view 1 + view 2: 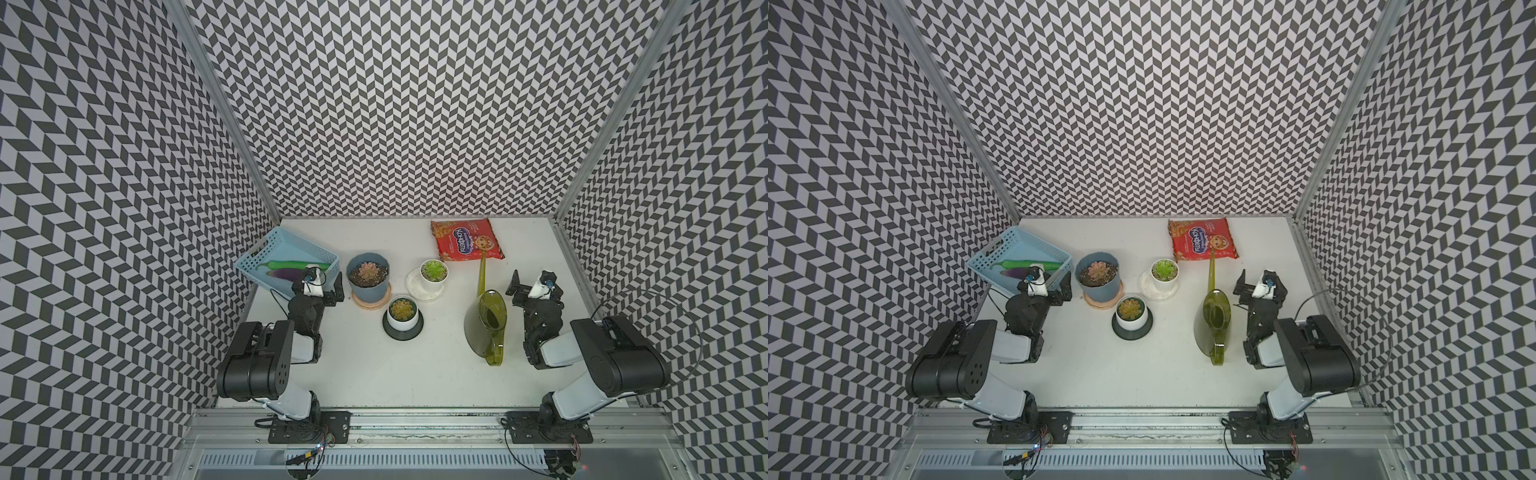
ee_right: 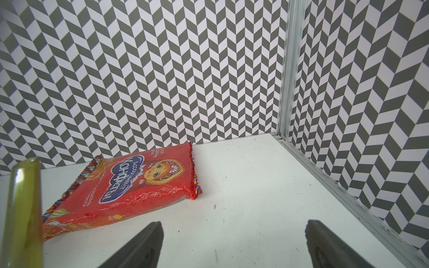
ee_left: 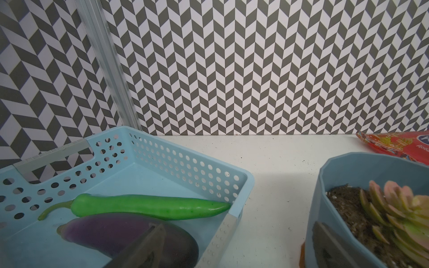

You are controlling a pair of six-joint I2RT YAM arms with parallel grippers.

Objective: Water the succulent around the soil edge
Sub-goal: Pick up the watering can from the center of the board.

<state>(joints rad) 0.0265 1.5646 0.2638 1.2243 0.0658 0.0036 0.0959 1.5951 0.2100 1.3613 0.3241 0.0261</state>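
A pinkish succulent (image 1: 368, 271) grows in dark soil (image 3: 343, 199) in a blue pot (image 1: 368, 291) on a round coaster, left of centre in both top views. An olive-green translucent watering can (image 1: 486, 328) stands on the table to the right, its long spout (image 2: 23, 208) pointing toward the back wall. My left gripper (image 1: 319, 291) is open and empty between the basket and the blue pot (image 3: 348, 171). My right gripper (image 1: 534, 284) is open and empty over bare table, just right of the can.
A blue perforated basket (image 1: 249, 259) at back left holds a green pepper (image 1: 295, 264) and an eggplant (image 1: 284, 274). A red candy bag (image 1: 465, 239) lies by the back wall. Two white pots with succulents (image 1: 434, 272) (image 1: 402, 311) stand mid-table.
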